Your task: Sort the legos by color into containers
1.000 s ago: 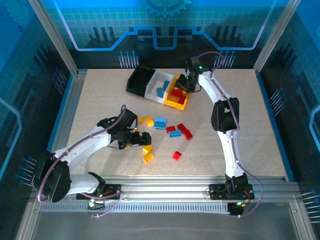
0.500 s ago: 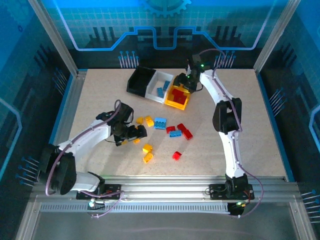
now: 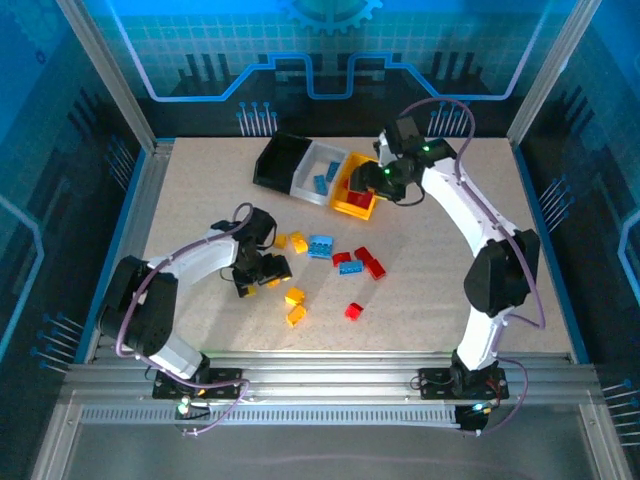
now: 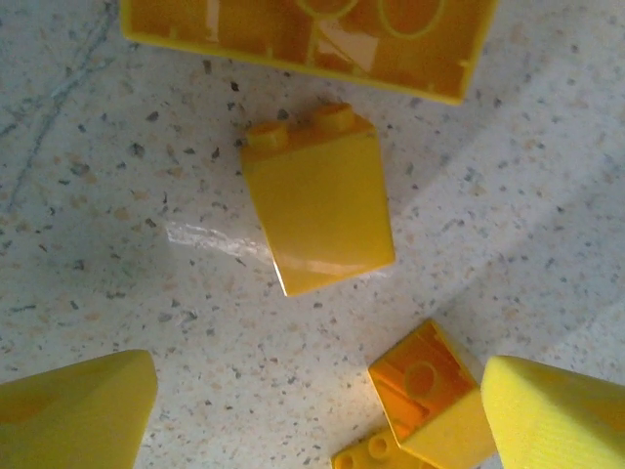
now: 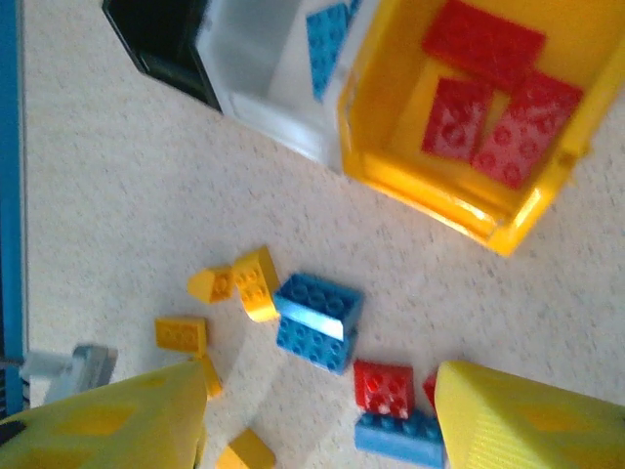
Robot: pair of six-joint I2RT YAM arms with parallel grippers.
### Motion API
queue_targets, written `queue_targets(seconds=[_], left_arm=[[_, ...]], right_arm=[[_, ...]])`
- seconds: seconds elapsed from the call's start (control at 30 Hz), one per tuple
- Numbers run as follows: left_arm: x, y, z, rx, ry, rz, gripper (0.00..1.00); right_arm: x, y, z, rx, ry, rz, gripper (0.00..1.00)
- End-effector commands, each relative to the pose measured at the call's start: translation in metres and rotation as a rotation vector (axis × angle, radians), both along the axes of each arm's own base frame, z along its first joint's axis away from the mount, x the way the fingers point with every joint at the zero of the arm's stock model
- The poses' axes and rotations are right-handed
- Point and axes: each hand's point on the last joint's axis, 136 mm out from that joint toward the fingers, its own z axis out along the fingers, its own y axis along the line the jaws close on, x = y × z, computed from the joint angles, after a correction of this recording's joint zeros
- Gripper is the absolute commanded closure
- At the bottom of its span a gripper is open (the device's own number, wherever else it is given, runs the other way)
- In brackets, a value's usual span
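Three joined bins sit at the far middle of the bench, the row slanting back-left to front-right. The black bin is leftmost, its inside too dark to read. The white bin is in the middle, with light blue bricks lying in it; the count is unclear, and the right wrist view cuts them at its top edge. The yellow-orange bin is rightmost, with three flat red bricks studs up and close together on its floor. The right jaws hang over this bin's right side, fingertips well apart with nothing between them. The loose legos lie on the bench nearer the arms. At the left of the scatter the left jaws sit low, fingertips spread wide and gripping nothing. A yellow slope brick with two studs lies on the bench ahead of them, between their lines. A small yellow piece, hollow side up, is just beside the right-hand fingertip; I cannot tell whether it touches. A larger yellow brick, underside up, is cut off by the frame top. Further right lie a pair of yellow bricks, a light blue block, then a red-and-blue cluster. Nearer the arms are two more yellow bricks and one red brick. In the top view the left arm hides whatever is under it.
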Motion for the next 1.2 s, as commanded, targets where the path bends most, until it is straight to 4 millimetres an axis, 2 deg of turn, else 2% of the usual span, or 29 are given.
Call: queue_targets(seconds=[0.0, 0.3, 0.43, 0.5, 0.57, 0.73, 0.8, 0.93, 1.1, 1.17], left_arm=[[0.017, 0.003, 0.000, 0.016, -0.020, 0.039, 0.17], [0.032, 0.003, -0.017, 0.038, 0.009, 0.051, 0.30], [0.032, 0.002, -0.027, 0.040, 0.037, 0.060, 0.34], [0.030, 0.001, -0.032, 0.038, 0.049, 0.060, 0.40], [0.030, 0.001, -0.033, 0.038, 0.053, 0.060, 0.46], [0.027, 0.003, -0.034, 0.041, 0.056, 0.050, 0.54], [0.024, 0.002, -0.034, 0.035, 0.057, 0.040, 0.61], [0.019, 0.002, -0.027, 0.013, 0.037, 0.027, 0.68], [0.014, -0.002, -0.008, -0.040, -0.019, 0.001, 0.67], [0.016, -0.015, 0.010, -0.129, -0.071, -0.015, 0.66]], right_arm=[[-0.016, -0.001, 0.001, 0.012, -0.001, -0.001, 0.35], [-0.049, -0.002, -0.008, 0.004, 0.027, -0.002, 0.35], [-0.056, -0.005, -0.010, -0.001, 0.037, -0.007, 0.35], [-0.059, -0.005, -0.011, -0.001, 0.038, -0.007, 0.35], [-0.062, -0.004, -0.012, -0.003, 0.041, -0.003, 0.35], [-0.071, -0.001, -0.020, -0.010, 0.059, 0.002, 0.36], [-0.074, 0.001, -0.023, -0.012, 0.065, 0.006, 0.36], [-0.080, 0.003, -0.028, -0.022, 0.077, 0.011, 0.36], [-0.089, 0.006, -0.036, -0.031, 0.104, 0.023, 0.36], [-0.093, 0.005, -0.038, -0.041, 0.116, 0.027, 0.36]])
